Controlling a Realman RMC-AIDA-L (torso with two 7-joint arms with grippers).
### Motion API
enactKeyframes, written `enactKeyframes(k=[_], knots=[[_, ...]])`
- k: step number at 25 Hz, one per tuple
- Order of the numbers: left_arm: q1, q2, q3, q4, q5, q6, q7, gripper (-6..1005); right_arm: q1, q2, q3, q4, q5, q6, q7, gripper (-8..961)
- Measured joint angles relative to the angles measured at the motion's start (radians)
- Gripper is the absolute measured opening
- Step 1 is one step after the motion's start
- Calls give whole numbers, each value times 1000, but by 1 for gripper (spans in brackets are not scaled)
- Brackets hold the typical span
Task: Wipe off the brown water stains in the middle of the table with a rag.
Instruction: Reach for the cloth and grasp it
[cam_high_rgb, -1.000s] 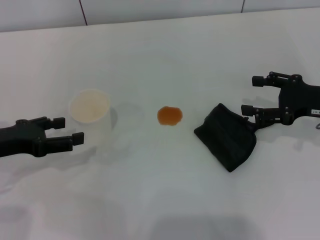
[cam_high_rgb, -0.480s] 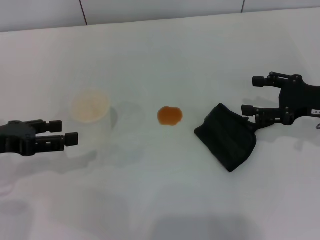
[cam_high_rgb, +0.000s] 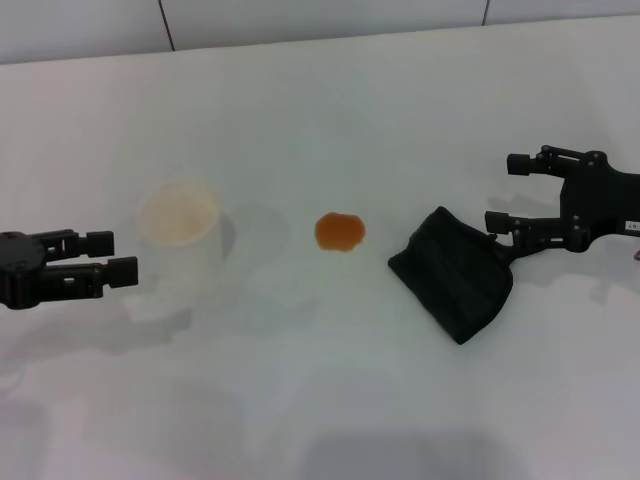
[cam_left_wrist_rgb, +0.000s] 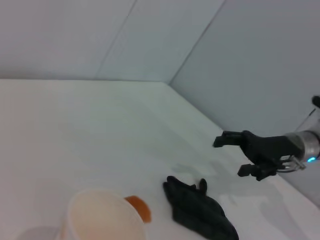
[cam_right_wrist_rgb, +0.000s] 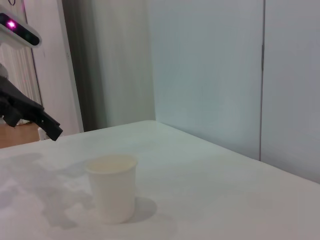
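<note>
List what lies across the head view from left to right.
left claw → paper cup → brown water stain → rag → right claw

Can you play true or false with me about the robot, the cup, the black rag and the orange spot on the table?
1. The rag lies on the table, between the spot and the right end effector. True.
2. The spot is wiped away. False: it is round and orange-brown, with the rag lying apart from it.
3. The cup stands upright on the robot's left of the spot. True.
4. The right end effector holds the rag up in the air. False: it is open beside the rag, which rests on the table.
5. The left end effector is gripping the cup. False: it is open, beside the cup, holding nothing.
</note>
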Motion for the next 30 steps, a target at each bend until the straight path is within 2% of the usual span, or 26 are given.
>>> enactKeyframes(k=[3,4,11,24,30], knots=[[-1,10,1,5,8,2,-7,863,-2,0,0,0,0,0,-1,842],[-1,23,1,6,10,2,-26,863,-3,0,0,0,0,0,-1,842],[-16,60,1,20,22,3,-51,863,2,0,-1,3,-1,1,4,842],[-76,46,1,51,3,-17,-64,863,-2,4,0,-2,-1,11,-1,842],[-122,73,1,45,105,-21,-169,862,1,4,0,-3,-4,11,0,842]])
